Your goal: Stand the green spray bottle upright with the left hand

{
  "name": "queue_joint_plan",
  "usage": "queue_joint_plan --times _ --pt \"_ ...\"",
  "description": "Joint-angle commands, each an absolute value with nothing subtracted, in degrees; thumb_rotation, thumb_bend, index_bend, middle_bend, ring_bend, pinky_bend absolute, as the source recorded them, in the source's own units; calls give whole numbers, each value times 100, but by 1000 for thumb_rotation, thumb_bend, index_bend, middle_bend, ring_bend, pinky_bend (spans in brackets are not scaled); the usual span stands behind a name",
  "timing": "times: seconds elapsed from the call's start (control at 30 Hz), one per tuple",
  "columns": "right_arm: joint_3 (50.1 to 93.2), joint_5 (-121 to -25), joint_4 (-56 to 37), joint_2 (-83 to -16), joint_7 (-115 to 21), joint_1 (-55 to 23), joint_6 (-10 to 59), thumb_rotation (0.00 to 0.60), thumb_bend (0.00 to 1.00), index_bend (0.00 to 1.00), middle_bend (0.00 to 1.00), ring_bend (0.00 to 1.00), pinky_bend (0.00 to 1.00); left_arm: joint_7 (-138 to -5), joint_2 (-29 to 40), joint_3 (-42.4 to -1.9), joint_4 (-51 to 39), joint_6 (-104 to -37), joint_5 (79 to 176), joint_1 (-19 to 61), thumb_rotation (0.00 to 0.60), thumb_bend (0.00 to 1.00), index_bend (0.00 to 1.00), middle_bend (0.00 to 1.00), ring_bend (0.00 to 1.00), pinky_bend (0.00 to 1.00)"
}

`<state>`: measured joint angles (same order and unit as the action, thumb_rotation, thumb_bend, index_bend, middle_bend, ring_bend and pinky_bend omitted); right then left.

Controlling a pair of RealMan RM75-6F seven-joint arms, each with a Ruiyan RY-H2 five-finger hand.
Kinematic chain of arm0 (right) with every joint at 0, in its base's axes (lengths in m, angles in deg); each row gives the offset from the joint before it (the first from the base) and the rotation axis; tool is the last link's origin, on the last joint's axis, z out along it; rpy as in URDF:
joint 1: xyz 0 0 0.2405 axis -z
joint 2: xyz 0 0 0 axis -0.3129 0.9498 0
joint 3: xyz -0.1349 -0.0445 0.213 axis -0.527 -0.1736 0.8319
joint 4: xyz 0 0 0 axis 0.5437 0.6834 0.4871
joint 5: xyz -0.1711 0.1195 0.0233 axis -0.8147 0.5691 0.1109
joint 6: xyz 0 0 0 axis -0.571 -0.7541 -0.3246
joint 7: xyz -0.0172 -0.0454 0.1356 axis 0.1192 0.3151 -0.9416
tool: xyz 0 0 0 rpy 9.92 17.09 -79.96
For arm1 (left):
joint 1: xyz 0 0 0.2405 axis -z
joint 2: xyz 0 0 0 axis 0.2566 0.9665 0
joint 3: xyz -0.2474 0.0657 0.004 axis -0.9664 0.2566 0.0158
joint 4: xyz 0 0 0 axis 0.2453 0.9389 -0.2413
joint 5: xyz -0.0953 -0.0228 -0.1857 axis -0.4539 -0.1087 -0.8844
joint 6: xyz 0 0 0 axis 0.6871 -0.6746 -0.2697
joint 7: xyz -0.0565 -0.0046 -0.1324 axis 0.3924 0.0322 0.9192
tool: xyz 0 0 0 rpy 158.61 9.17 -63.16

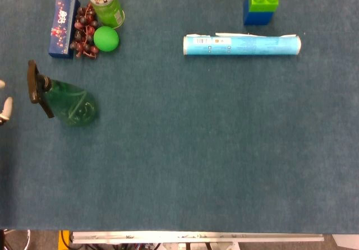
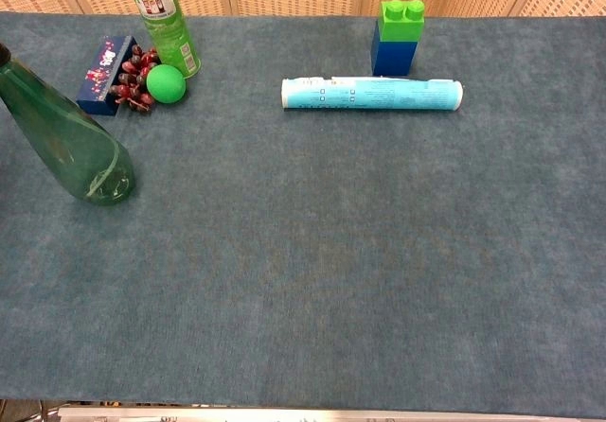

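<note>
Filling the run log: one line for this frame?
green spray bottle: upright on table | left hand: at frame edge, off bottle, fingers unclear | right hand: not in view | step: looks done

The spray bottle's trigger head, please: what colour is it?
Dark brown, on the green spray bottle; the head view shows it best.

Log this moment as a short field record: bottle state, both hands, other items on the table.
spray bottle: green spray bottle stands upright on the blue table, dark trigger head on top, nothing holding it
left hand: left hand only fingertips at the left edge of the head view, apart from the bottle; open or shut cannot be told
right hand: not in view
back left: green can, green ball, grapes, blue box
back middle: light blue tube lying flat
back right: green block on a blue block
</note>
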<state>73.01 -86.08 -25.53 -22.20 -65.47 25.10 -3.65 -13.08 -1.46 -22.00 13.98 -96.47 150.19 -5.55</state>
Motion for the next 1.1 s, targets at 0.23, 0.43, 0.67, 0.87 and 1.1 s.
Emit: queue_joint_plan --times 0.23,0.43,0.67,0.87,1.1 --pt "7299 -8612 -2557 -2222 -6530 2506 -365 600 96 485 338 255 359 -3370 362 -2055 1020 -9248 15203 -295 600 339 551 461 324 373" --pt "7294 -8611 -2582 -2235 -6447 2487 -351 600 96 485 338 255 359 -5217 916 -1942 311 -9096 15381 -146 600 339 528 418 319 373" --pt "7278 -8596 -2640 -2274 -6196 2416 -269 600 96 485 338 255 359 -6012 1586 -1824 -728 -8640 15274 -85 600 339 527 412 306 372" --pt "7275 -8528 -2712 -2332 -5908 2353 -202 600 97 485 338 255 358 -6839 2124 -1721 -1530 -8209 14877 -151 600 339 528 408 299 372" --pt "7305 -8367 -2738 -2383 -5687 2303 -115 600 96 485 338 255 359 -7139 2534 -1699 -2028 -8112 14644 -236 600 339 528 395 298 372"
